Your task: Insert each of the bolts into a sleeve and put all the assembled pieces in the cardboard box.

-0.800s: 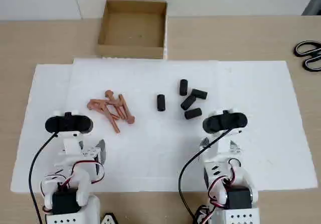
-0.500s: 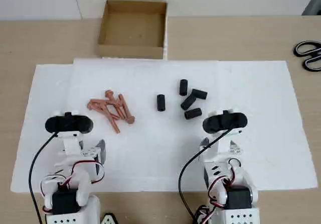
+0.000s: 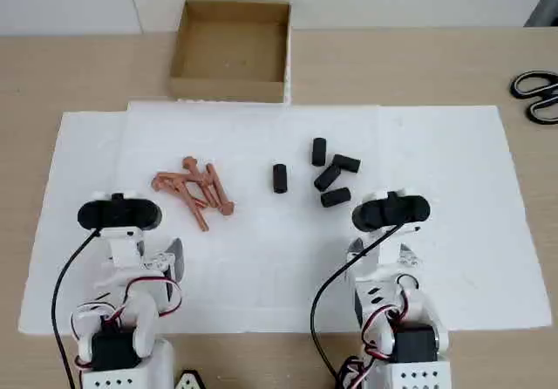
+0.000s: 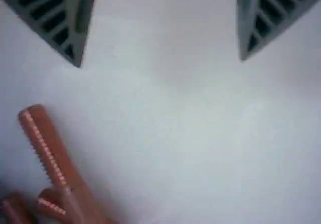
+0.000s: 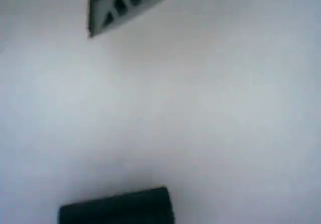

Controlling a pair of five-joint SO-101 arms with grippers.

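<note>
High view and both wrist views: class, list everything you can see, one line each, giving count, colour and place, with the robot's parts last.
bolts: about five, overlapping, orange-brown, left half of the sheet
sleeves: five, black, one at the sheet's centre, four clustered to its right
cardboard box: one, brown, beyond the sheet's far edge
scissors: one pair, black, table's far right
white sheet: one, on the table
table: one, tan
left gripper: one, grey, open, near the bolts
right gripper: one, near the sleeves
</note>
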